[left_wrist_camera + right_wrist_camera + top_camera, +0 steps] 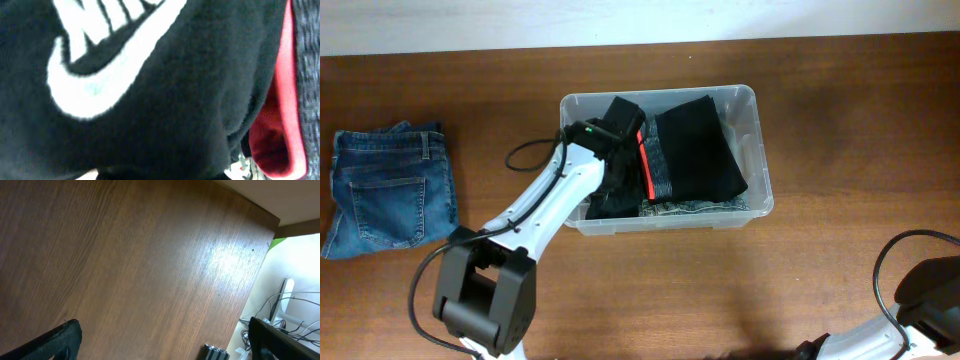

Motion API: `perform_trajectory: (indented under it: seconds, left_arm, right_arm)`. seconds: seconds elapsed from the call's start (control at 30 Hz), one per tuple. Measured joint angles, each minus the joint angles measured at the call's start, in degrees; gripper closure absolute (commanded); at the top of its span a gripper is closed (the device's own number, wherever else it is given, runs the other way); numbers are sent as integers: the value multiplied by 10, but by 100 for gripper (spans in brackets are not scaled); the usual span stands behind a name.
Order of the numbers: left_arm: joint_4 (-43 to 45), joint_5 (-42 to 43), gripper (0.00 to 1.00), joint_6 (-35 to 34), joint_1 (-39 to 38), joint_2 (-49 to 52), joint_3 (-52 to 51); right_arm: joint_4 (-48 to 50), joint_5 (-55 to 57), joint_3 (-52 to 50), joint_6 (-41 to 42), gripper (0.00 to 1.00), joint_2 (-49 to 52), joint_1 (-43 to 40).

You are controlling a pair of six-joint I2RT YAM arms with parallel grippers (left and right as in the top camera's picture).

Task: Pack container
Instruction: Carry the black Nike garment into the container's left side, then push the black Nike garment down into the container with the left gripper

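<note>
The clear plastic container (757, 128) stands on the wooden table right of centre. It holds a folded black garment (700, 150), a grey piece with a red stripe (648, 172) and some denim (692, 208) underneath. My left gripper (618, 128) reaches into the container's left half, down on a black Nike garment (150, 100) that fills the left wrist view and hides the fingers. My right gripper (165, 340) is open and empty over bare table.
Folded blue jeans (388, 188) lie on the table at the far left. A black cable (528, 152) loops beside the container's left wall. The right arm's forearm shows at the bottom right corner. The table edge (272, 222) and cables show in the right wrist view.
</note>
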Motion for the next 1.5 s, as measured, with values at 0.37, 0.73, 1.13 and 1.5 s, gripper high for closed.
perform_trajectory:
  seconds: [0.37,0.73,1.13,1.5]
  left_arm:
    - [0,-6,28,0,-17,0,-8]
    - [-40,-9,26,0,2,-2,59]
    - [-39,-47,99,3,2,-21,69]
    - [-16,-57,98,6,2,-5,60]
  right_arm:
    - [0,0,0,0,1,0,0]
    - [0,0,0,0,1,0,0]
    - [0,0,0,0,1,0,0]
    - [0,0,0,0,1,0,0]
